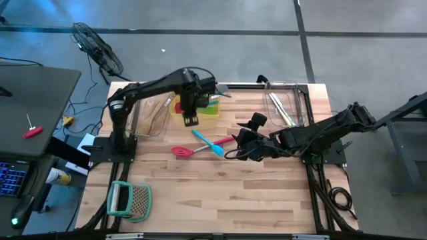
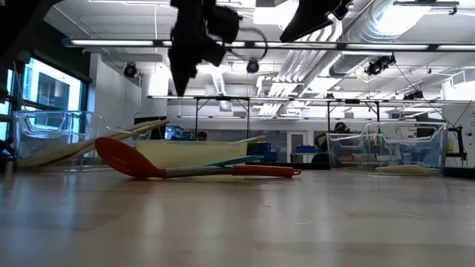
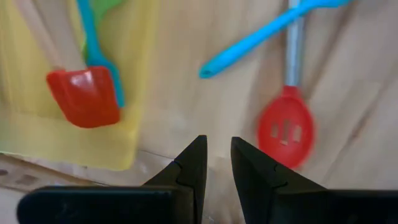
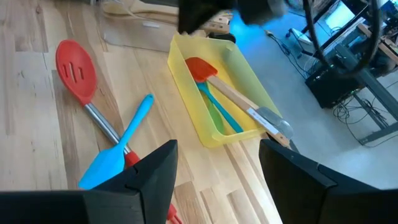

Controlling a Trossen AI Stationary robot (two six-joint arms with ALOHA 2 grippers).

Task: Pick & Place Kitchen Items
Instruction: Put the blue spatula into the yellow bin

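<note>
**A:** Two dark arms reach over your pale wooden plank table [image 1: 220, 193]. What are the biggest things on it?

**B:** You have a clear plastic bin at the far left [image 1: 152, 115] with pale wooden utensils [image 1: 162, 107] inside, and a second clear plastic bin at the far right [image 1: 285, 100] with a few slim utensils [image 1: 280, 110] lying in it. Between them, nearer the left bin, sits a shallow yellow plastic tray [image 4: 211, 84]. Near the front left corner lies a teal-trimmed box grater [image 1: 129, 199].

**A:** And the arms?

**B:** Your left gripper [image 3: 216, 163] hangs above the table just in front of the yellow tray; its fingers stand a narrow gap apart and grasp nothing. Your right gripper [image 4: 217, 167] hovers high, close to the middle of the table, its jaws spread wide and empty.

**A:** Where are the items themselves?

**B:** You see a red slotted spoon with a metal shaft [image 1: 181, 151] flat on the boards mid-table, and a light blue silicone spatula [image 1: 208, 143] lying across its handle. Both rest between the two grippers. Inside the yellow tray you have a red-headed spatula with a wooden handle [image 4: 200, 68], a blue-handled utensil [image 4: 225, 112] and a green one [image 4: 214, 107], with one grey-tipped handle [image 4: 273, 124] poking over the tray's rim.
</note>
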